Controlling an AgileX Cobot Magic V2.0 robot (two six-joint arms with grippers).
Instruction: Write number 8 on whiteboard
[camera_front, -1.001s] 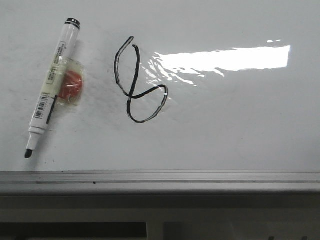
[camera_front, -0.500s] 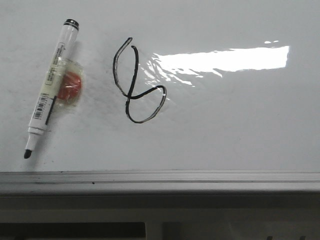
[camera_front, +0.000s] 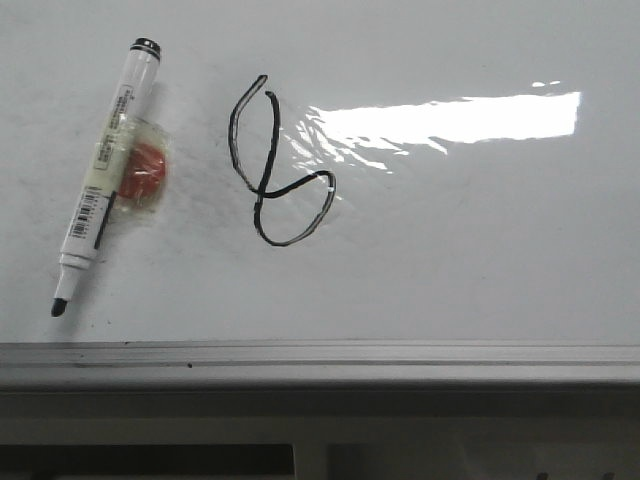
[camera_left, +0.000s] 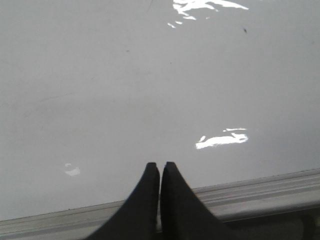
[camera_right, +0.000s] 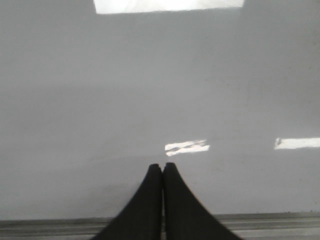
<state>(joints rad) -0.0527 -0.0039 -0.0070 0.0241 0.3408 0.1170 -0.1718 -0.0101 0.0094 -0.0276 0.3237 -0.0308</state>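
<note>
The number 8 (camera_front: 275, 165) is a thin black lopsided loop drawn on the whiteboard (camera_front: 470, 260), left of centre in the front view. A white marker (camera_front: 100, 170) with its black tip uncapped lies on the board to the left of it, tip toward the near edge, with an orange blob in clear tape (camera_front: 140, 172) stuck to its side. No gripper shows in the front view. My left gripper (camera_left: 160, 166) is shut and empty over bare board near the frame. My right gripper (camera_right: 162, 166) is shut and empty over bare board too.
The board's grey metal frame edge (camera_front: 320, 360) runs along the near side, and shows in the left wrist view (camera_left: 260, 192) and right wrist view (camera_right: 280, 220). A bright glare patch (camera_front: 450, 118) lies right of the 8.
</note>
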